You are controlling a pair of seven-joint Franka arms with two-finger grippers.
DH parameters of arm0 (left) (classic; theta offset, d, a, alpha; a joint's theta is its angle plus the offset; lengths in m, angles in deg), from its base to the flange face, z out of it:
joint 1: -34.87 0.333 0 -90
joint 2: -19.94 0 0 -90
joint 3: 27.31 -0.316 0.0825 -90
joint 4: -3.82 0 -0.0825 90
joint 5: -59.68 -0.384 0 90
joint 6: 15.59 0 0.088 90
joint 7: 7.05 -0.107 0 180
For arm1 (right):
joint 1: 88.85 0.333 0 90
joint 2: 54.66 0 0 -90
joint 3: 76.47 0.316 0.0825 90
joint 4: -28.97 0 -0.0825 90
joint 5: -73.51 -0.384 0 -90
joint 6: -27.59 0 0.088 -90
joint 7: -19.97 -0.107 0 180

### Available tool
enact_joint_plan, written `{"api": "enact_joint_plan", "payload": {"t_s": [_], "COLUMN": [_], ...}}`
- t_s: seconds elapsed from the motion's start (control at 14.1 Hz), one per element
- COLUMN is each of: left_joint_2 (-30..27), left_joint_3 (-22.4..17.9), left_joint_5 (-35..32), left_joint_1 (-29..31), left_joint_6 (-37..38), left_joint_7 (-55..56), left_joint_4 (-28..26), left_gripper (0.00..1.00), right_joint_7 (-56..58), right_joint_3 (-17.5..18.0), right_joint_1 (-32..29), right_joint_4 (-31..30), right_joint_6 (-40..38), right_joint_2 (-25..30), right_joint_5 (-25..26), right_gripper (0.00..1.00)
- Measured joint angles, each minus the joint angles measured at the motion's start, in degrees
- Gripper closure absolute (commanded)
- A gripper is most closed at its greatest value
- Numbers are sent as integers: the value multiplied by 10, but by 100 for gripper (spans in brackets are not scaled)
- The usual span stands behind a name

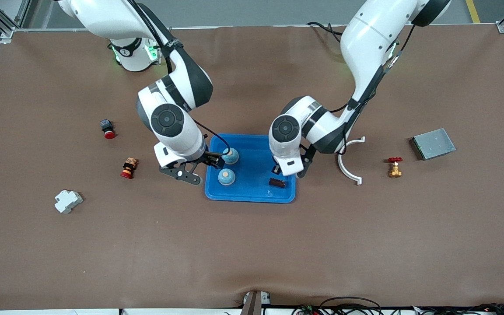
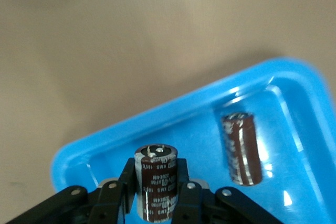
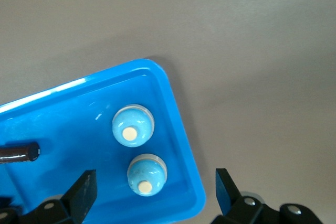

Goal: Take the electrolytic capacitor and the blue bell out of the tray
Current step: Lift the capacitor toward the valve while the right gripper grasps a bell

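A blue tray [image 1: 252,192] sits mid-table. Two light blue bells stand in it toward the right arm's end, one [image 1: 230,155] farther from the front camera than the other [image 1: 226,176]. A brown capacitor [image 1: 277,183] lies in the tray's near corner toward the left arm's end. My left gripper [image 1: 276,169] is over the tray, shut on a second brown capacitor [image 2: 156,182], held upright beside the lying capacitor [image 2: 241,148]. My right gripper [image 3: 155,192] is open and empty over the tray's edge, its fingers [image 3: 84,192] either side of one bell [image 3: 147,174], above it. The other bell [image 3: 133,125] stands beside.
Two red push buttons [image 1: 109,129] [image 1: 128,168] and a white breaker [image 1: 68,201] lie toward the right arm's end. A white curved piece [image 1: 349,168], a brass valve with a red handle [image 1: 394,167] and a grey metal box [image 1: 432,143] lie toward the left arm's end.
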Motion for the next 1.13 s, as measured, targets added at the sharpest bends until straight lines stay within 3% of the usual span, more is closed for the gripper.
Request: {"api": "enact_joint_plan", "payload": {"t_s": [0.35, 0.85, 1.13], "left_joint_2": [-79, -183, -196], "left_joint_3": [-2, -4, -5], "left_joint_5": [-2, -5, -5], "left_joint_1": [39, 157, 214], "left_joint_6": [79, 90, 87], "left_joint_7": [-33, -146, -194], "left_joint_4": [-11, -154, -195], "left_gripper": [100, 100, 100], "right_joint_7": [-7, -10, -10], "right_joint_3": [0, -1, -1], "right_joint_1": [9, 14, 14], "right_joint_4": [-1, 0, 0], "right_joint_6": [51, 136, 144], "right_joint_2": [-34, -91, -106], "right_joint_5": [0, 0, 1], "right_gripper": [0, 0, 0]}}
